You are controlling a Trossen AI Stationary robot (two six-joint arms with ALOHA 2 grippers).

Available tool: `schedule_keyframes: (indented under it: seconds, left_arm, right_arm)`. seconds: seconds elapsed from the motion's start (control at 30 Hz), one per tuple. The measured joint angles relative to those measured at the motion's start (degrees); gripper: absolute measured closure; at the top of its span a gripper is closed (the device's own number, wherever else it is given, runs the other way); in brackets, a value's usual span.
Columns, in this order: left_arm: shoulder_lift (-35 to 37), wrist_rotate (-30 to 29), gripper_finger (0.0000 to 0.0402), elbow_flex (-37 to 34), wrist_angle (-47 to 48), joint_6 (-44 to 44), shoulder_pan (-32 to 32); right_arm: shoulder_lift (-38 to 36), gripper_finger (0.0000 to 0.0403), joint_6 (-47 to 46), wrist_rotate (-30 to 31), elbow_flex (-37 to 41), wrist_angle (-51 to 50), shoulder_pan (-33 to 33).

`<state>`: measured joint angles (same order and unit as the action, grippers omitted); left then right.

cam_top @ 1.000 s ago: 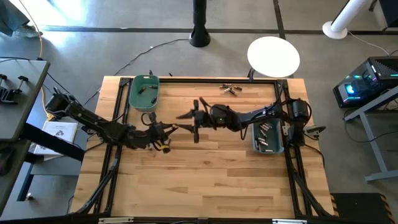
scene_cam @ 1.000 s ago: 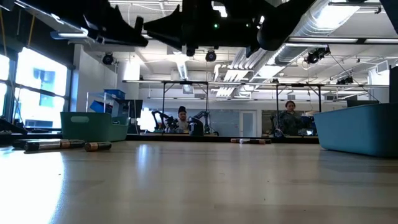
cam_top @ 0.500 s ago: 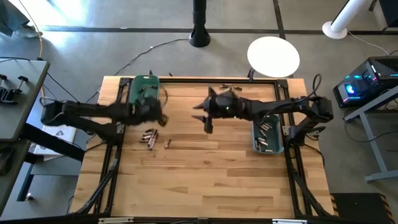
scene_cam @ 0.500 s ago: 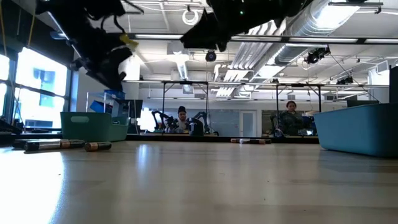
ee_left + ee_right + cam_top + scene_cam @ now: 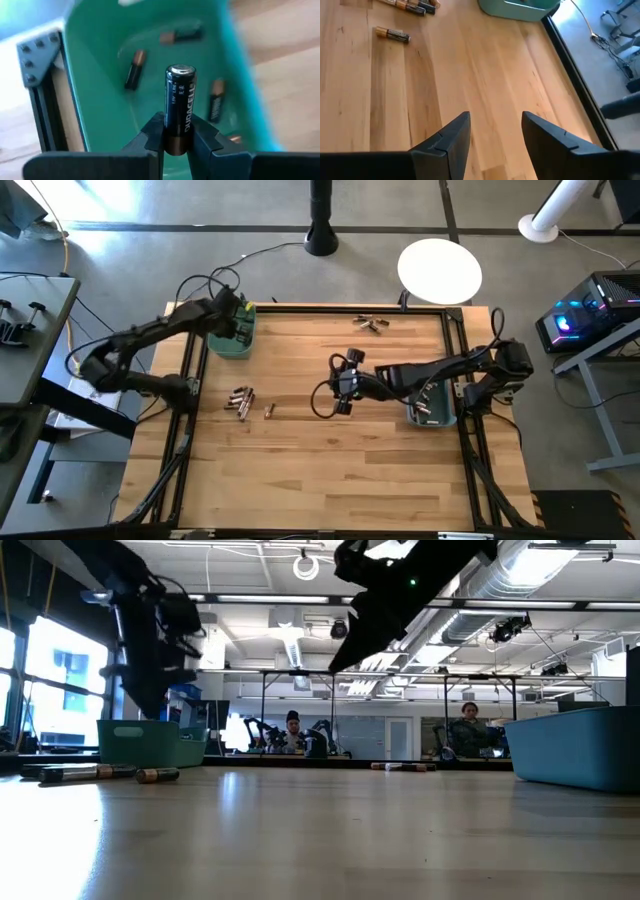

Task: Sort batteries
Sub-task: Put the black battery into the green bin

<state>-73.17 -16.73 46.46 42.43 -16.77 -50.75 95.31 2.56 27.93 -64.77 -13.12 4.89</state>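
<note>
My left gripper [image 5: 238,326] hangs over the green bin [image 5: 228,340] at the table's far left, shut on a black-and-copper battery [image 5: 179,107]. Several more batteries [image 5: 134,69] lie on the bin's floor. My right gripper [image 5: 343,392] stands open above the bare wood at the table's middle, and its wrist view shows nothing between its fingers [image 5: 495,134]. A small cluster of batteries [image 5: 240,400] and one single battery [image 5: 269,410] lie on the wood left of it. My left gripper pinches the battery's copper end [image 5: 175,144] between its two fingers. The battery stands crosswise to the fingers, its silver-capped end [image 5: 180,70] tipped toward the wrist camera. The fingers slant down from above. The battery is lifted clear, above the open green bin.
A blue-grey bin [image 5: 430,402] holding several batteries stands at the right under my right arm. Another few batteries [image 5: 369,324] lie near the far edge. A black frame rail [image 5: 300,307] runs around the table. Open wood lies toward the near edge.
My left gripper has swung from above the cluster of batteries toward the table's far left, carrying the battery clear of the wood until it hangs over the green bin, and it has turned on the way. My right gripper has tipped downward and moved a little toward the table's right side.
</note>
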Motion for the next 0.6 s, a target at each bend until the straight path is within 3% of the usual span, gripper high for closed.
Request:
schedule_keyframes:
  seconds: [0.23,0.6]
  left_arm:
    - [-11.79,-0.28,0.0362,0.98,0.96,3.43,-2.52]
    - [-24.35,1.05,0.036,10.99,4.58,8.02,-2.47]
  right_arm:
    - [0.0,0.0231,0.16,0.3,0.0,-0.38,0.11]
    - [0.0,0.0231,0.45,0.26,0.0,0.04,0.23]
